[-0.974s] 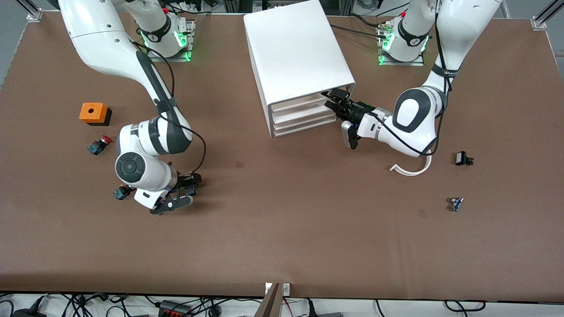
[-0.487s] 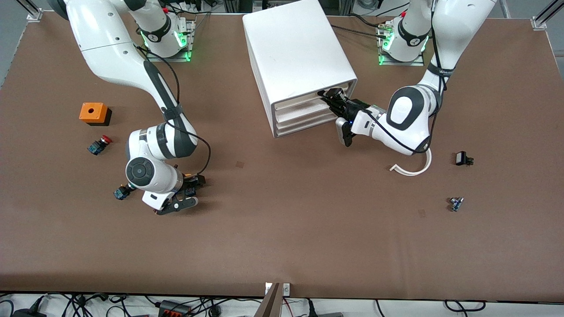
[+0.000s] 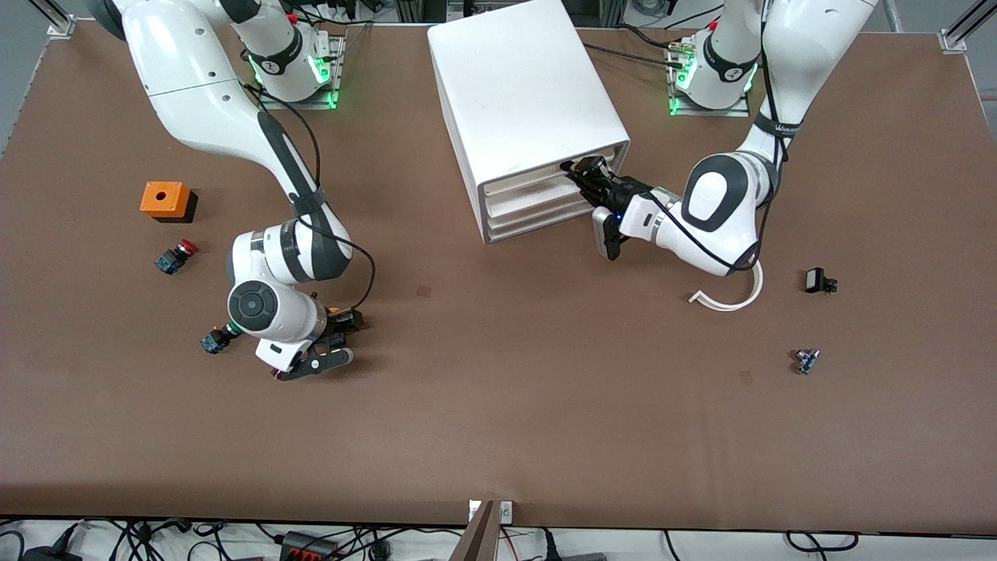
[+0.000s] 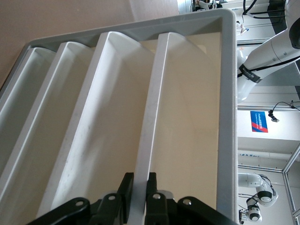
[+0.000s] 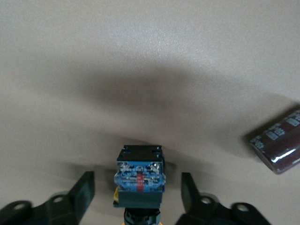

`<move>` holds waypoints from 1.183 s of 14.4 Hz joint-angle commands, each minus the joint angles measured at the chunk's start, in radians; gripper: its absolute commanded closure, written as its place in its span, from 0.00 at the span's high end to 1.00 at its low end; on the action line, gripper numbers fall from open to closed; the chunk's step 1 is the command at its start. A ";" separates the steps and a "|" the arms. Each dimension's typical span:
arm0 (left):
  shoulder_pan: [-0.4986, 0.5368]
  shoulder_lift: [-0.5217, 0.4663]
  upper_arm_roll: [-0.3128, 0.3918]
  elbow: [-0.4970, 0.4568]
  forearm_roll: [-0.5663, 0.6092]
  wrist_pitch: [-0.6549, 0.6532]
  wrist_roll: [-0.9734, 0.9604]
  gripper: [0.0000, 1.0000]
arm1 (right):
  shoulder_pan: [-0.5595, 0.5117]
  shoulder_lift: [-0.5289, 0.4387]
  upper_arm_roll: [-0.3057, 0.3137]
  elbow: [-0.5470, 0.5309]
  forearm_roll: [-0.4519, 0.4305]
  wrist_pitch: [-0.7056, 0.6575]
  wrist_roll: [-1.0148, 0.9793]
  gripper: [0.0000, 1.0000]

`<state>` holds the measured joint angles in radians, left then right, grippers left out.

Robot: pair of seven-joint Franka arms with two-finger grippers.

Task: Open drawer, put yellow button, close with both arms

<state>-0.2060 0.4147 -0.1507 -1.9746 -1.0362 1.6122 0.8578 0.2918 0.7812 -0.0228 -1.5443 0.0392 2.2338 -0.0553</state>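
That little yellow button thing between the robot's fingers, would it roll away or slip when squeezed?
The yellow button has a boxy black-and-blue body, so it probably sits steady and looks rigid. Its round cap end might let it pivot if pushed. The right gripper straddles the flat sides, which likely grip without slipping.

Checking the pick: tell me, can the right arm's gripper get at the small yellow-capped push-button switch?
Probably yes. The right gripper is low over the yellow-capped push-button switch, a finger on either side, gaps showing, nothing between.
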 commanded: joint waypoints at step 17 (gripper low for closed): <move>0.103 0.242 0.026 0.393 0.188 0.005 -0.020 1.00 | 0.012 -0.117 -0.003 0.249 -0.004 -0.311 -0.018 0.06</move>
<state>-0.1036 0.6209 -0.1319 -1.6185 -0.9006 1.5830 0.8439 0.2974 0.6867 -0.0255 -1.4042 0.0364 2.0661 -0.0605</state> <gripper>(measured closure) 0.802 0.595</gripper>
